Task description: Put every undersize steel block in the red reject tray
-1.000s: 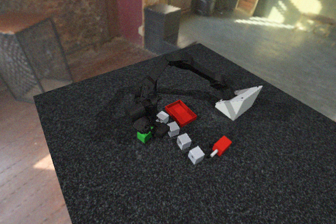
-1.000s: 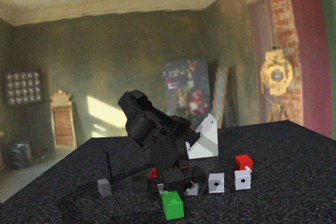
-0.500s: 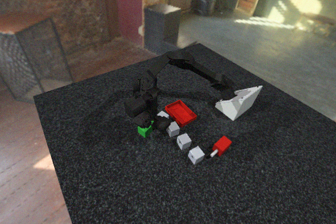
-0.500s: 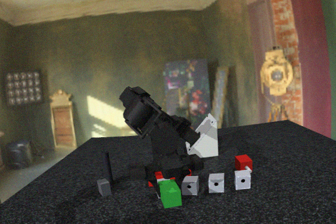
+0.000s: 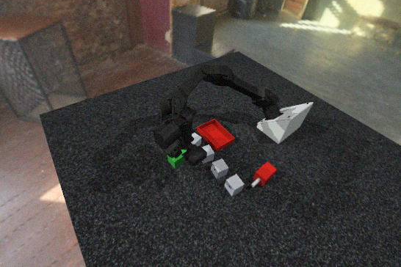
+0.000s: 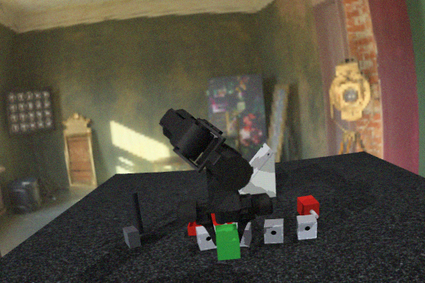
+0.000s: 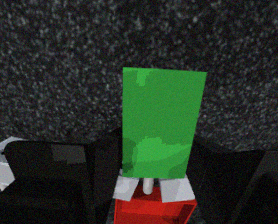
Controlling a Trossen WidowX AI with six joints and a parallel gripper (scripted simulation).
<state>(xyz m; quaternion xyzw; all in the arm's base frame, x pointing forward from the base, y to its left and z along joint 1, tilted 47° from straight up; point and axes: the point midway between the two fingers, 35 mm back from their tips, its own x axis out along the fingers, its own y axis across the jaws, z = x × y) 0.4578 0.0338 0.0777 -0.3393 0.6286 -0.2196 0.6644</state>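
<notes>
- The gripper is clenched on the green GO gauge by its block-like handle, leaving the pin free for probing.
- In the wrist view the pin points to six o'clock, between pale steel faces; whether it enters a bore, I cannot tell.
- From the gauge, seen from the top, the row of steel blocks runs from one to four o'clock; bores facing the exterior view suit sideways gauging.
- The red reject tray, at two o'clock, holds no block in the top view, presumably awaiting rejects.
- A red-handled gauge lies past three o'clock, likely unneeded.
</notes>
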